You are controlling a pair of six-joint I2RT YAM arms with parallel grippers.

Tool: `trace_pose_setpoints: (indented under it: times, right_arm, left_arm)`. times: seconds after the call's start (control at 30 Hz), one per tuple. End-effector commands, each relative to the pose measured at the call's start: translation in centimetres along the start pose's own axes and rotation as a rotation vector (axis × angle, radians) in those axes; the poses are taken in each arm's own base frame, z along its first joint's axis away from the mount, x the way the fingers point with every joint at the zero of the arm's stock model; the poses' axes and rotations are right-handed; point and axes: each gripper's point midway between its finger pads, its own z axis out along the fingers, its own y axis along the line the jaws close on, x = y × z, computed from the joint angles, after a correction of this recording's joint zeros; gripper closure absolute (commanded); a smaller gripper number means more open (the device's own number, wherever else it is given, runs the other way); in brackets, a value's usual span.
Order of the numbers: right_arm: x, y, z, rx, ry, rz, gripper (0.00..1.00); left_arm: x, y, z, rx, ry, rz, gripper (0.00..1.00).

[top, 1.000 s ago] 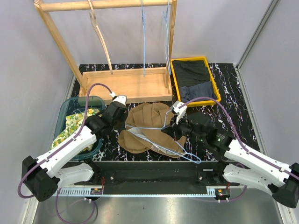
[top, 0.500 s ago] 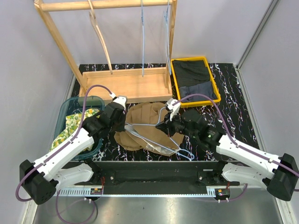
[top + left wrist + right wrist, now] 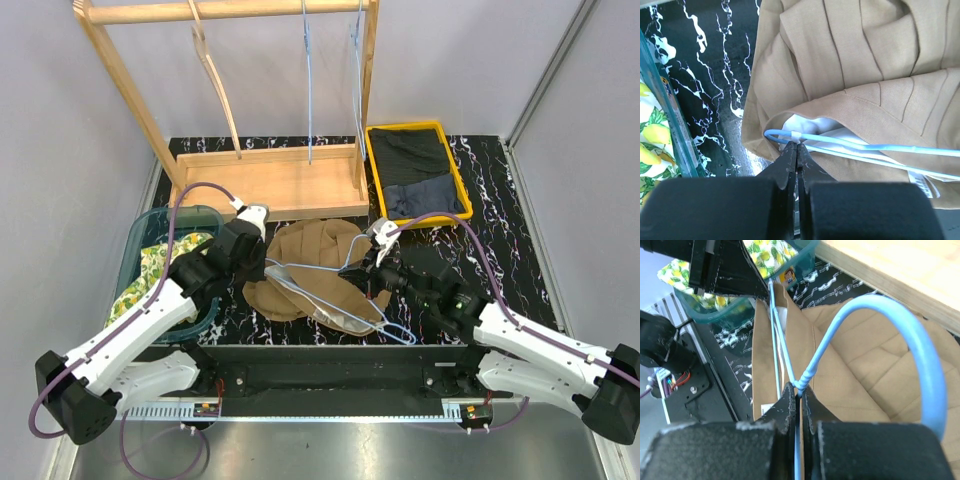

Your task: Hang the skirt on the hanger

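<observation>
Left fingers (image 3: 788, 165) pinch shut on the blue wire hanger (image 3: 865, 146) near its end, which is tucked inside the tan skirt (image 3: 865, 60) at the waistband. Right fingers (image 3: 786, 407) clamp the hanger's neck below the hook, and the skirt lies crumpled on the counter (image 3: 500, 200).

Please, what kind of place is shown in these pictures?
Probably a robot test cell for handling clothes, not a home: a wooden rack with spare hangers, a yellow tray and a teal bin holding garments, and plain grey walls close around the marbled table.
</observation>
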Motion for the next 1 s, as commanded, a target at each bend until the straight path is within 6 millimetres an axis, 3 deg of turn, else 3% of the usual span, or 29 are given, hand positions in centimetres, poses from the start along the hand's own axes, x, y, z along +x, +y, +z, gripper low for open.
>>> trace_pose_setpoints:
  times: [0.0,0.13,0.17,0.37,0.57,0.73,0.8,0.97]
  right_arm:
    - [-4.1,0.9,0.3,-0.038,-0.192,0.011,1.0]
    - [-3.0,1.0,2.3,-0.065,-0.179,0.047,1.0]
    - [-3.6,1.3,2.6,-0.08,-0.209,0.051,1.0]
    - [-2.9,1.3,4.9,-0.102,-0.19,0.075,1.0]
    - [-3.2,0.9,4.3,-0.072,-0.202,0.079,1.0]
    - [-4.2,0.9,2.7,-0.052,-0.213,0.06,1.0]
    - [-4.8,0.9,2.0,-0.045,-0.226,0.049,1.0]
    - [-6.6,1.0,0.7,-0.026,-0.225,0.011,1.0]
  left_arm:
    - [-3.1,-1.5,-1.9,0.075,-0.09,-0.016,1.0]
    - [-3.6,-2.1,-2.2,0.11,-0.104,-0.017,1.0]
    - [-3.6,-2.3,-2.2,0.118,-0.102,-0.015,1.0]
    - [-2.9,-3.4,-2.0,0.184,-0.08,-0.007,1.0]
    - [-2.7,-2.7,-2.3,0.165,-0.094,-0.004,1.0]
    - [-3.4,-1.3,-3.6,0.092,-0.101,0.017,0.63]
    - [-4.5,-0.9,-4.5,0.069,-0.128,0.02,0.43]
    - [-6.9,-0.7,-7.4,0.073,-0.175,0.045,0.33]
